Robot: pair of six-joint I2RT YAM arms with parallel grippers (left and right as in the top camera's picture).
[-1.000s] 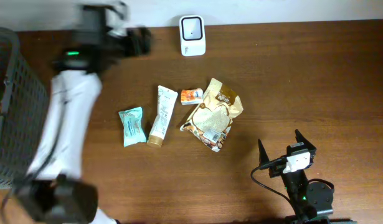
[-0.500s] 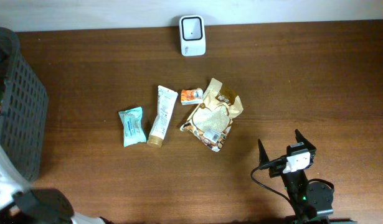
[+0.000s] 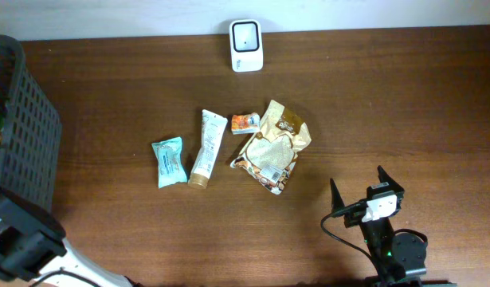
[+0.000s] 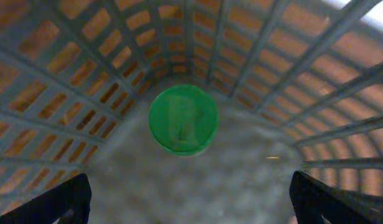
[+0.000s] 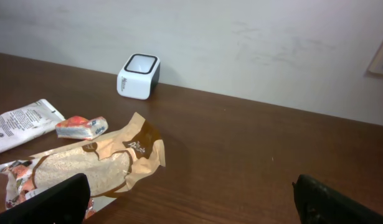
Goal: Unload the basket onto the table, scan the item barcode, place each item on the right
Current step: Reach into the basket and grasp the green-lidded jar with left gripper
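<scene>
I count the following from my station:

- table [image 3: 388,104]: one
- white barcode scanner [image 3: 246,45]: one
- dark mesh basket [image 3: 25,135]: one
- loose packaged items: four in total
  - teal packet [image 3: 169,162]: one
  - white tube [image 3: 207,148]: one
  - small orange sachet [image 3: 245,123]: one
  - brown snack bag [image 3: 272,147]: one
- round green item [image 4: 183,119] inside the basket: I see one

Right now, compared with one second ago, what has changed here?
The left arm swung from the far side of the wooden table to its near left corner, over the dark mesh basket; no item was taken. The right gripper, white scanner and brown snack bag stayed put.
</scene>
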